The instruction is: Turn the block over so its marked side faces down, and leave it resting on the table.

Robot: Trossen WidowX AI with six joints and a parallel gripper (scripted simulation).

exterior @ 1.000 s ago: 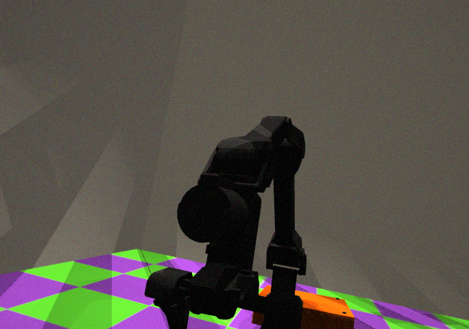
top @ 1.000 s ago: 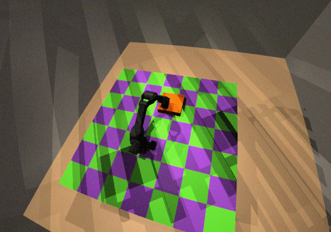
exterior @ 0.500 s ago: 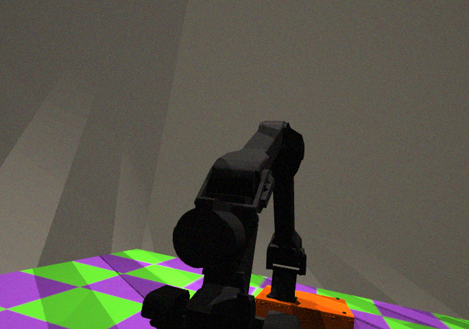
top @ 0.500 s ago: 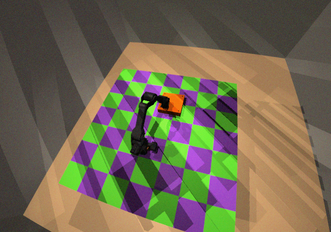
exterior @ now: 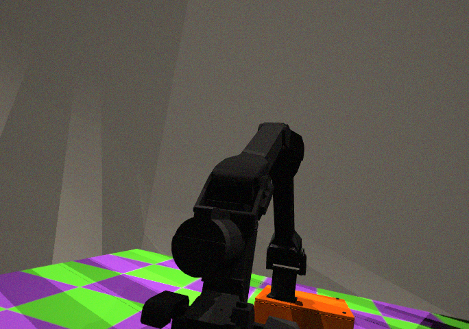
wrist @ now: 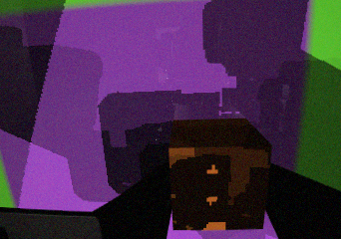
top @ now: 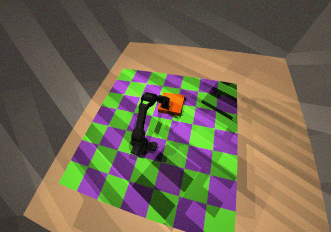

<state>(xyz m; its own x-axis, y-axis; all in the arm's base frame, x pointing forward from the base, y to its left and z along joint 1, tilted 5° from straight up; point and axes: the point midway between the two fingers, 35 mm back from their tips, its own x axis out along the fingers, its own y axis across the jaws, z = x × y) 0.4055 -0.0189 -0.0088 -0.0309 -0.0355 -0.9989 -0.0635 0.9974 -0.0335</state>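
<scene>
The block [wrist: 248, 194] shows in the wrist view, right of centre near the lower edge. Its upper face is dark and shadowed with small orange lit patches, and its far side is very dark brown. I cannot make out a mark on it. My gripper [wrist: 213, 170] [top: 144, 149] points down over the checkered surface and is shut on the block, with one black finger against its left side and one against its right. In the top view the gripper covers the block. In the exterior view the fingertips and the block are out of sight.
The arm's base stands on an orange box [top: 176, 101] [exterior: 320, 306] behind the gripper. A green and purple checkered mat [top: 203, 137] [exterior: 79, 304] lies on a tan table [top: 267, 81]. Dark shadows fall across the mat.
</scene>
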